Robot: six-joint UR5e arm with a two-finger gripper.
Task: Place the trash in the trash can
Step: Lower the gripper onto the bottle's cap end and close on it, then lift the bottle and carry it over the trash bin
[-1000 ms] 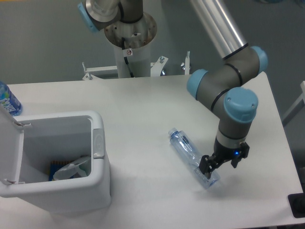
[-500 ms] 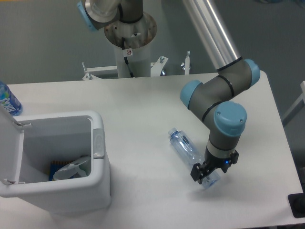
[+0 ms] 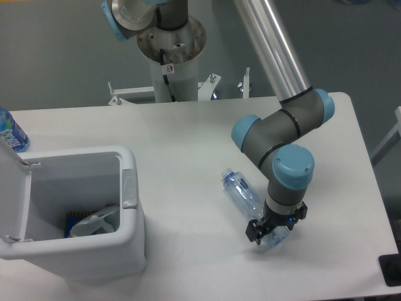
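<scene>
Where the single arm reaches down over the right part of the white table (image 3: 188,138), its gripper (image 3: 270,231) sits directly over the lower end of one crushed clear bottle (image 3: 243,192), which lies on its side on the tabletop, running diagonally from upper left to lower right with its cap end pointing toward the upper left. The fingers are parted, not closed on the bottle, and the dark fingertips show against the plastic. One white trash can (image 3: 128,235) stands at the left front of the table, well apart from the bottle, with its hinged lid (image 3: 11,200) swung open to the left. Inside the can, one flat clear wrapper (image 3: 94,222) rests on the bottom, next to a dark blue item that is too small to identify. One blue-labelled bottle (image 3: 11,133) stands at the far left edge of the table, behind the open lid, only partly in view. One white mounting column (image 3: 170,53) of the arm rises behind the rear table edge.
</scene>
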